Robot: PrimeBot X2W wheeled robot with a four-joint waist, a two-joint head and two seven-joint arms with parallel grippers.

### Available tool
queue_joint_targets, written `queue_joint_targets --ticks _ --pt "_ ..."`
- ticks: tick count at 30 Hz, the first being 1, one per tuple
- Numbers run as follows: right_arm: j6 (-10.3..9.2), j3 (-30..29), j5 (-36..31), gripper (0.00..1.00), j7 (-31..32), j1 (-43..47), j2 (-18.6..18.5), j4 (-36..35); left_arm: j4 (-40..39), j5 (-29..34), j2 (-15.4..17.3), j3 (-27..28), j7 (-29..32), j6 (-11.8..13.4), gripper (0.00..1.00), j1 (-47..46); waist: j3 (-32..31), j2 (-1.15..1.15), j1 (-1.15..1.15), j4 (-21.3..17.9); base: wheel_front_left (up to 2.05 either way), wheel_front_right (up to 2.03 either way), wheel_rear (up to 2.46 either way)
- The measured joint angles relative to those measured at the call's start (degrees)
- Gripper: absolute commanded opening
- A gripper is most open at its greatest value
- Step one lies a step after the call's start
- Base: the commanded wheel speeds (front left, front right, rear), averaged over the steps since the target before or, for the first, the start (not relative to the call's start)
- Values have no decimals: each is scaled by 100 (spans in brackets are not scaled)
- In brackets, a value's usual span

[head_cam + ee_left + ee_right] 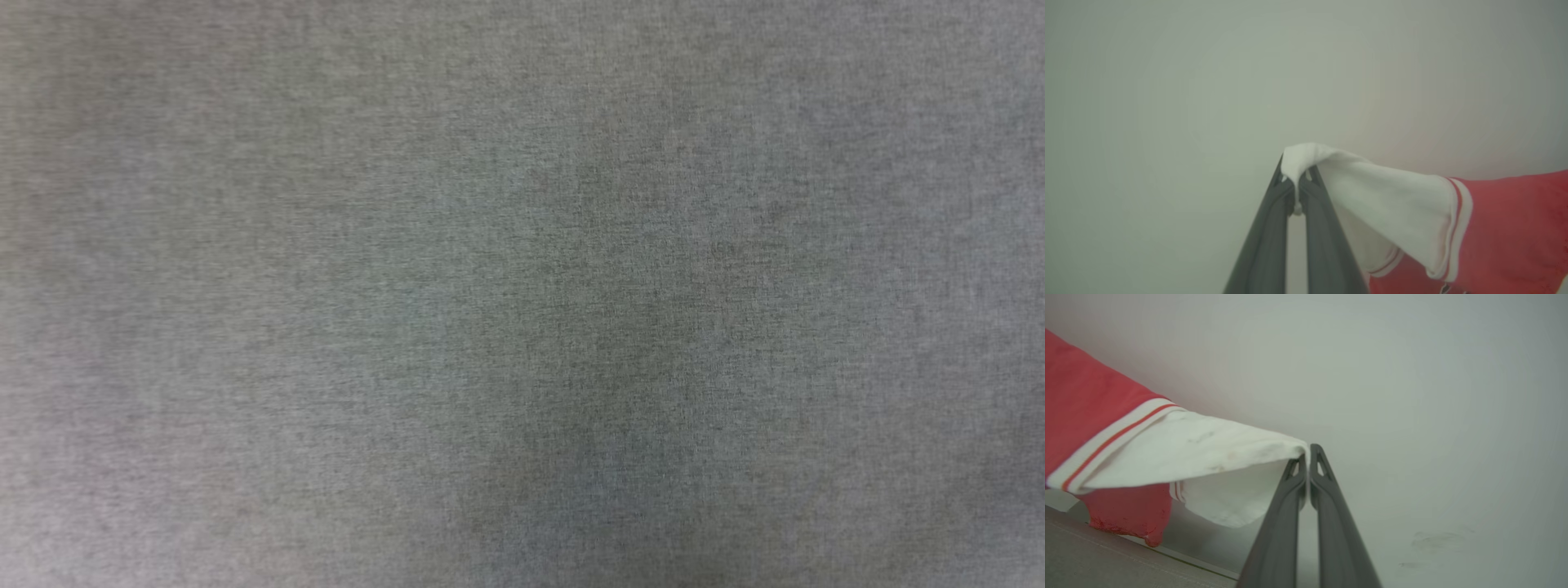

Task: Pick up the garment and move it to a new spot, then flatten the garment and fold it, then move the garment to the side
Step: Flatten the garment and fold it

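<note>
Garment point(1515, 228) is hanging in the air between both claws. Left claw point(1295, 183) is pinching one white sleeve, right claw point(1308, 457) the other. I'd carry it level and taut, then lay it hem-first, well inside the tabletop point(1106, 559) edge.

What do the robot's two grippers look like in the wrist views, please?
The left gripper has two long, matte dark-grey fingers that taper from a broad base to slim tips, with a small triangular cut-out near each tip. The right gripper looks the same: a matching pair of smooth, dark-grey tapered fingers with the same cut-outs.
</note>
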Motion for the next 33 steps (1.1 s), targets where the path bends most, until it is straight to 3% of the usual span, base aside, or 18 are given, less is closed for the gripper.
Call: queue_joint_targets --ticks 4,9,13,17,24,33 --pt "0 96 -7 0 -131 776 145 237 260 -76 -182 -215 -265 -55 0 916 -175 0 0 71 0 0 0" --pt "0 309 178 0 -194 1727 131 388 495 -220 -170 -470 -354 -118 0 2147 -524 0 0 119 0 0 0" --pt "0 617 446 0 -112 2570 -9 348 549 -380 -159 -686 -279 -149 0 3244 -895 0 -1 151 0 0 0" --pt "0 890 868 0 178 3506 -220 224 334 -512 -67 -836 -244 -11 0 4334 -1326 0 -1 187 0 0 0" --pt "2 935 1361 0 437 4971 -537 -103 -430 -700 464 -1057 -109 259 0 6058 -2125 0 -2 221 0 0 0" --pt "2 513 1936 0 980 6719 -1022 -979 -1792 -1157 1226 -1319 782 760 0 7812 -2951 0 -3 249 0 0 0"
